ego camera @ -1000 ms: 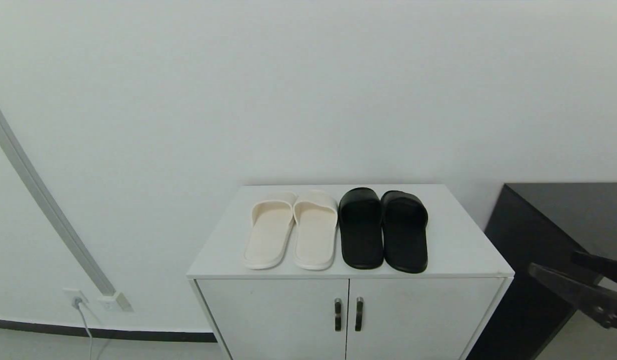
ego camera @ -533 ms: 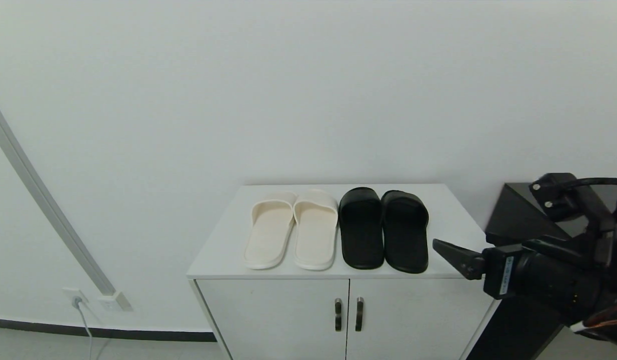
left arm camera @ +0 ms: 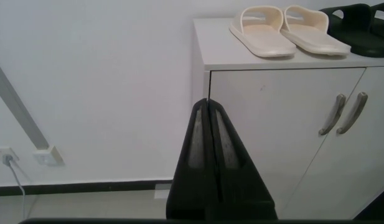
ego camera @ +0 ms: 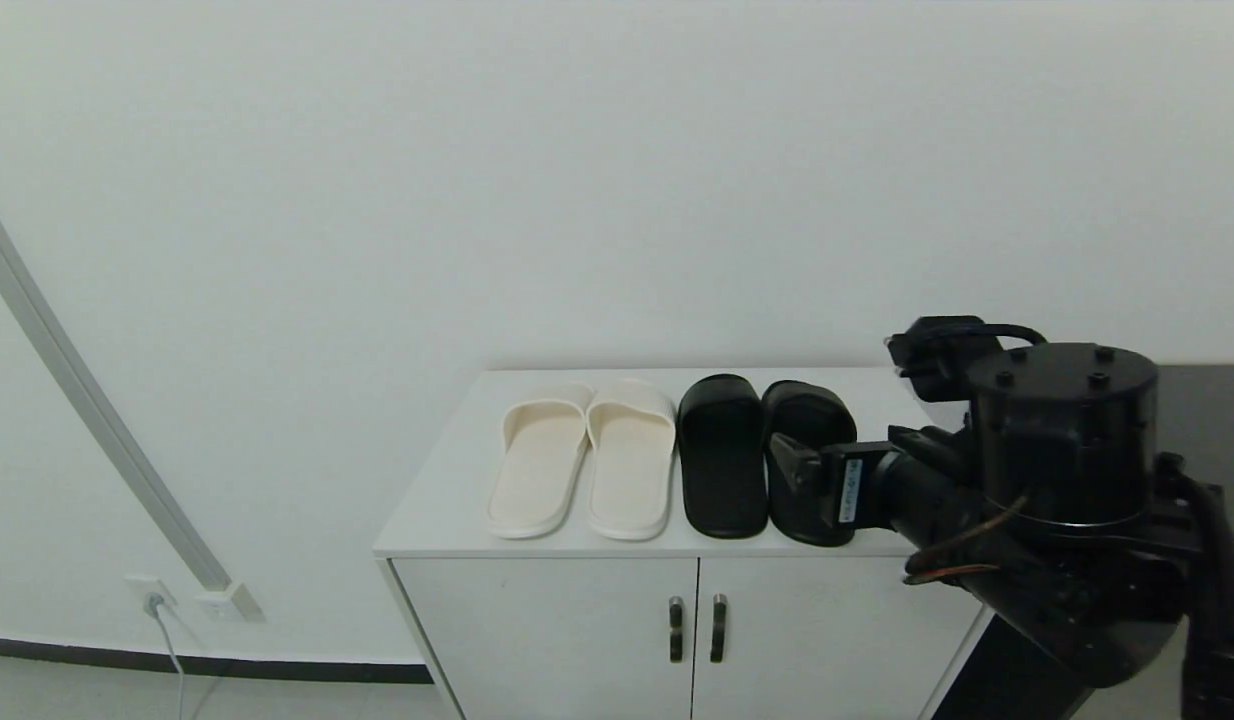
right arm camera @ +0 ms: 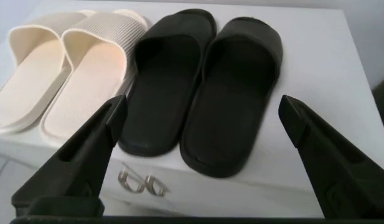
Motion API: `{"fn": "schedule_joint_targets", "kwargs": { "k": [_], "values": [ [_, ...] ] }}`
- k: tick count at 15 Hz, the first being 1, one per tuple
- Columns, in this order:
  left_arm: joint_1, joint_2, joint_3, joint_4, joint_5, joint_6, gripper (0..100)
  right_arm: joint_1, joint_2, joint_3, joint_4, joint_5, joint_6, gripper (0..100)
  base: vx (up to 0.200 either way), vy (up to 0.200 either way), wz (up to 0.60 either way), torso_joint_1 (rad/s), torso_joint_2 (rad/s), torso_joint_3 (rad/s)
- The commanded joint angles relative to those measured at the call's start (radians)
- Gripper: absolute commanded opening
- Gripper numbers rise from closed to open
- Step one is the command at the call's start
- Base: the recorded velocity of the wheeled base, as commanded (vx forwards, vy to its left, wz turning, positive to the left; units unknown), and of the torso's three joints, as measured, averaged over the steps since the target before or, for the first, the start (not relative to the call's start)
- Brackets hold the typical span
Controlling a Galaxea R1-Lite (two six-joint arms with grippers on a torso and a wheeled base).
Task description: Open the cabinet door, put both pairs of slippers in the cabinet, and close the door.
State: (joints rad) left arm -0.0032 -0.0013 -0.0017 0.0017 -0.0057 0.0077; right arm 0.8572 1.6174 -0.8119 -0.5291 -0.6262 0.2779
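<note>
Black slippers (ego camera: 722,460) lie near parted right tool (right arm camera: 202,107).

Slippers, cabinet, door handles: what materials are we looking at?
Black slippers: moulded foam or rubber, matte, one seamless piece. Cream slippers: likely the same, with ribbed straps. Cabinet: white laminated board probably, smooth, flat, crisp edges. Handles: likely metal, grey with a soft sheen.

Plain indoor room, probably an office or test space, not a lived-in home. Bare white wall (ego camera: 617,150), surface cable conduit (ego camera: 92,400) running down to a socket (ego camera: 145,592). White cabinet (ego camera: 537,640) beside a dark desk (ego camera: 1217,410).
</note>
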Motion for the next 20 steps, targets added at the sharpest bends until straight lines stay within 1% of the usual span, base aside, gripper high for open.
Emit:
{"fn": "schedule_joint_targets", "kwargs": {
  "k": [1, 5, 7, 9, 11, 14, 19, 20],
  "values": [
    [0.0, 0.001, 0.0, 0.0, 0.001, 0.0, 0, 0.005, 0.098, -0.058, -0.002, -0.038, -0.003, 100, 0.0, 0.0, 0.0, 0.0, 0.0, 0.0],
    [0.0, 0.001, 0.0, 0.0, 0.001, 0.002, 0, 0.003, 0.165, -0.127, 0.0, -0.063, -0.005, 100, 0.0, 0.0, 0.0, 0.0, 0.0, 0.0],
    [0.0, 0.001, 0.0, 0.0, 0.001, 0.0, 0, -0.015, 0.233, -0.147, -0.006, -0.073, 0.0, 100, 0.0, 0.0, 0.0, 0.0, 0.0, 0.0],
    [0.0, 0.001, 0.0, 0.0, 0.001, 0.0, 0, -0.05, 0.303, -0.161, -0.069, -0.073, 0.001, 100, 0.0, 0.0, 0.0, 0.0, 0.0, 0.0],
    [0.0, 0.001, 0.0, 0.0, 0.001, 0.0, 0, -0.08, 0.345, -0.17, -0.118, -0.067, -0.005, 100, 0.0, 0.0, 0.0, 0.0, 0.0, 0.0],
    [0.0, 0.001, 0.0, 0.0, 0.001, 0.0, 0, -0.119, 0.374, -0.202, -0.121, -0.041, -0.005, 100, 0.0, 0.0, 0.0, 0.0, 0.0, 0.0],
    [0.0, 0.001, 0.0, 0.0, 0.001, 0.0, 0, -0.147, 0.437, -0.277, -0.124, -0.017, -0.022, 100, 0.0, 0.0, 0.0, 0.0, 0.0, 0.0],
    [0.0, 0.001, 0.0, 0.0, 0.001, 0.0, 0, -0.15, 0.464, -0.3, -0.144, -0.017, -0.037, 100, 0.0, 0.0, 0.0, 0.0, 0.0, 0.0]
  ]
}}
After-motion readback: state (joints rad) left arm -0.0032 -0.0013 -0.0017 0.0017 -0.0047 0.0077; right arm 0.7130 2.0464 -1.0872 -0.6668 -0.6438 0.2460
